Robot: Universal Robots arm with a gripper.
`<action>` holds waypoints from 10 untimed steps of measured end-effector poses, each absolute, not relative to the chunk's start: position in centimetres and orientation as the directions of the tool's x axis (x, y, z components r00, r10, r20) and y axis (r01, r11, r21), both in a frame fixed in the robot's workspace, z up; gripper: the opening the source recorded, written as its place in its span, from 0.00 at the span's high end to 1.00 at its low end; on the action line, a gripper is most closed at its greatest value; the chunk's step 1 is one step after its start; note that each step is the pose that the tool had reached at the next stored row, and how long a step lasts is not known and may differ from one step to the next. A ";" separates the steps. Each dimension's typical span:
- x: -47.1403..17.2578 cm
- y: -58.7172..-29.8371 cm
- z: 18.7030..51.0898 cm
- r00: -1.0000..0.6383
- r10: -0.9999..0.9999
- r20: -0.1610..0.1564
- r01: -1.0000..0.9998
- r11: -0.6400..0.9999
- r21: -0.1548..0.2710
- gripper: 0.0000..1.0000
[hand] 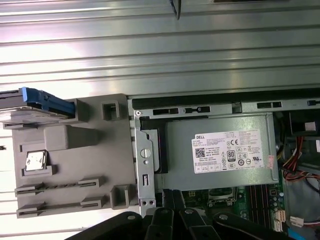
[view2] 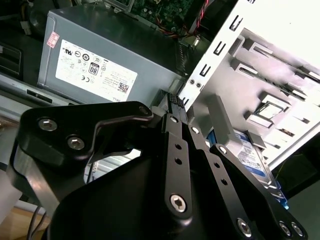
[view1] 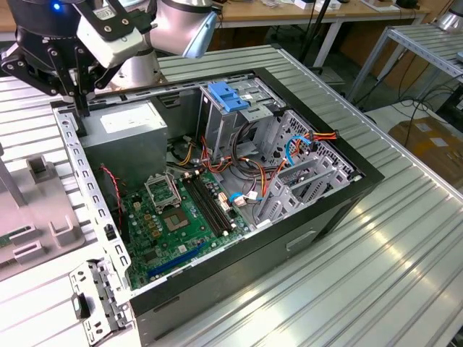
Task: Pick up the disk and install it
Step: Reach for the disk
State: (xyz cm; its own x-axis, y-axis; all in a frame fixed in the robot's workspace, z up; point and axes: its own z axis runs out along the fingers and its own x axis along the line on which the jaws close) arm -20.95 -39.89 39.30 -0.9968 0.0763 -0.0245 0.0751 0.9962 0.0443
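Disk [view2: 252,155] rests in grey holder [hand: 75,165], long axis pointing toward case [view1: 239,275]; claw [view2: 173,99] closed.

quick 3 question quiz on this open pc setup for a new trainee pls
1. True or false: the disk already sits inside the computer case.
2. The disk's side rails are: A red, B blue, C yellow.
3. In the exterior view, which grey box with a white sticker is the gripper nearest to?
Key: 1 false, it stands in the grey holder outside the case. 2 B. 3 the power supply.
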 end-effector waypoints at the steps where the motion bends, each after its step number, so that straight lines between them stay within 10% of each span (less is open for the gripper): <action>1: -21.1 -39.9 39.3 -0.997 0.076 -0.024 0.075 0.996 0.044 0.89; 10: -21.8 -39.9 39.3 -0.997 0.076 -0.025 0.075 0.996 0.044 0.89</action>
State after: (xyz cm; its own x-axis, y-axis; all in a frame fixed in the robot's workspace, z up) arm -21.82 -39.89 39.29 -0.9968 0.0763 -0.0245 0.0751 0.9962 0.0444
